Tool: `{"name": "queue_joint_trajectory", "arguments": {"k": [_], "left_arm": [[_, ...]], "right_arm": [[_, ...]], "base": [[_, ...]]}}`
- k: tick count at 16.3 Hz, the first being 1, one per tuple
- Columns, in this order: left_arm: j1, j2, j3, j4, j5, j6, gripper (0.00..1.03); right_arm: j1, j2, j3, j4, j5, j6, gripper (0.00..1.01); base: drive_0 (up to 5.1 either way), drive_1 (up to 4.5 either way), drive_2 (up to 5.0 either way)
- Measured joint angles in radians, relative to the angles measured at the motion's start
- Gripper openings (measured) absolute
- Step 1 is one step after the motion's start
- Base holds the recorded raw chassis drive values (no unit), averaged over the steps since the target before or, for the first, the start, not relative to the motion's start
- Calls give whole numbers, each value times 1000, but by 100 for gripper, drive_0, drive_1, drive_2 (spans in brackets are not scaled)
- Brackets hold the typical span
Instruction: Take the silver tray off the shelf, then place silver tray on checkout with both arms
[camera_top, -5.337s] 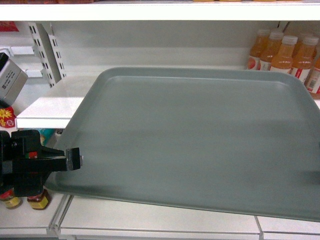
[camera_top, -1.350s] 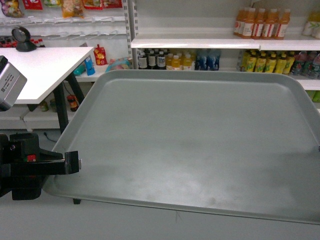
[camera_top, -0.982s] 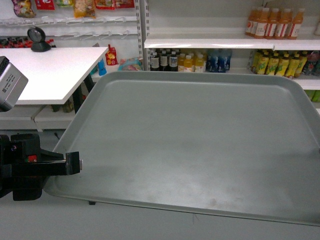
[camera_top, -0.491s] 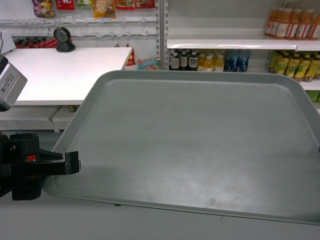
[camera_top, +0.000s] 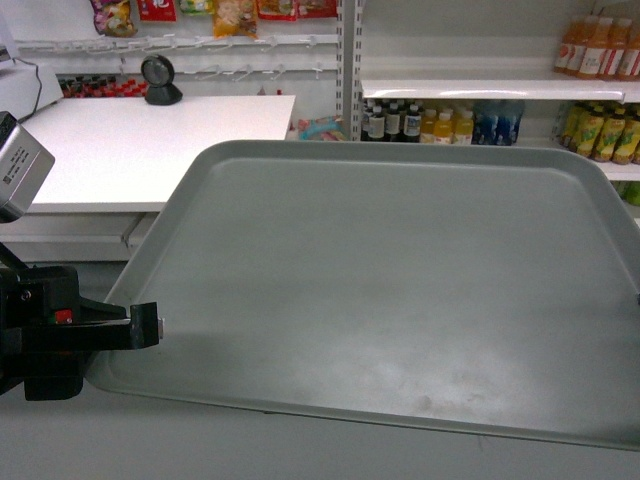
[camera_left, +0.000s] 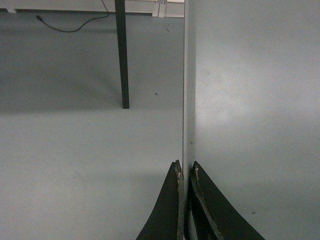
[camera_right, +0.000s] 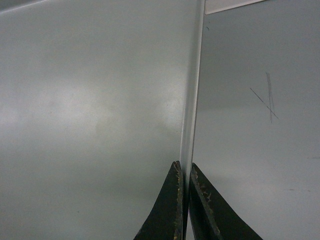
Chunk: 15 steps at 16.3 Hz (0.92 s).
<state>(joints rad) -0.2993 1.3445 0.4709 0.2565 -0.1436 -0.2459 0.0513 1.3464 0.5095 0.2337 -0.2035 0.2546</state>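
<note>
- Pinching the silver tray (camera_top: 400, 290) by its left rim, the left gripper (camera_left: 184, 172) holds it in the air.
- Right gripper (camera_right: 183, 170) clamps the opposite rim.
- Checkout (camera_top: 140, 140) lies ahead, left.

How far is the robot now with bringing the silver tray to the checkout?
Done: the silver tray is off the shelf and held in the air, with floor under it in the wrist views. In hand: the left gripper and right gripper each pinch one side rim, jaws closed on it. Left: the checkout lies ahead on the left; the tray is not yet over it or set down.
</note>
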Motion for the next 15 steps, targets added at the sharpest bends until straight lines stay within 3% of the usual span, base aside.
{"name": "queue_joint_trajectory", "arguments": {"k": [15], "left_arm": [[0,0,0,0,-1,0,3]], "right_arm": [[0,0,0,-1,-1,0,2]], "base": [[-494,252,252]]}}
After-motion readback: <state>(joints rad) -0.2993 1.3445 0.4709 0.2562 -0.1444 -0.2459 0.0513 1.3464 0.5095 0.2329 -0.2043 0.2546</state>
